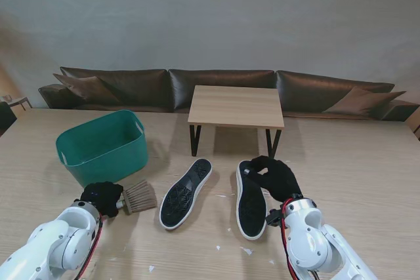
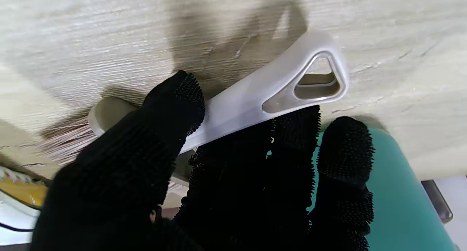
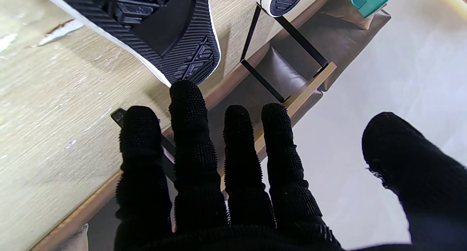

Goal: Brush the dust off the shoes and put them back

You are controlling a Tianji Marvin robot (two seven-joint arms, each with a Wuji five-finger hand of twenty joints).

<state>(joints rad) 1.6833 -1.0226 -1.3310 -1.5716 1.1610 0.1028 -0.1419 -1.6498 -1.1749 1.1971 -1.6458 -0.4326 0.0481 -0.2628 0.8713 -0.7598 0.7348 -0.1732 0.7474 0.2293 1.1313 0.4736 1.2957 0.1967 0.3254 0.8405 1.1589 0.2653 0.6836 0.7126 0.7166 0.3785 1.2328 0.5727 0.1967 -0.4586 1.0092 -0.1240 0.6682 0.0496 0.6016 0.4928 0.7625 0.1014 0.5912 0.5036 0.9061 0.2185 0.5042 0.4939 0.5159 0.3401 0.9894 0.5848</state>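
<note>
A plain pale grey wall (image 1: 216, 11) fills the far side of the room, evenly lit, with no window showing. Along its foot runs a long dark brown leather sofa (image 1: 216, 86) in several sections, with loose cushions (image 1: 85, 86) of the same leather at each end. The near ground is a broad light wood table (image 1: 367, 162) with fine grain, dotted with a few white flecks. On it, just in front of the sofa's middle, stands a small stand (image 1: 236, 106) with a light wood top and thin black metal legs, throwing a soft shadow toward me. A dark chair edge (image 1: 5, 116) shows at far left
</note>
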